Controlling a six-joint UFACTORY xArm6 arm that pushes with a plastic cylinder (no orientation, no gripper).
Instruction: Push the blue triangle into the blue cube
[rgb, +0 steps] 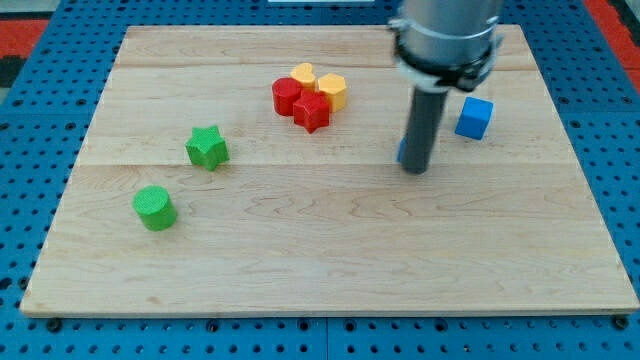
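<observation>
Mostly hidden blue triangle (400, 152) behind rod (422, 125)

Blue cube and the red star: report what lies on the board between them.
Camera view: my tip and its rod stand between the blue cube and red star, with a blue sliver, probably the triangle.

Cube (474, 117) right of my tip (415, 170); 4-block cluster (310, 94) top-left.

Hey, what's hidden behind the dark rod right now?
Only a thin blue sliver shows at the left edge of the dark rod, just above my tip. It is probably the blue triangle, but its shape is covered. The blue cube sits apart, to the view's right.
</observation>
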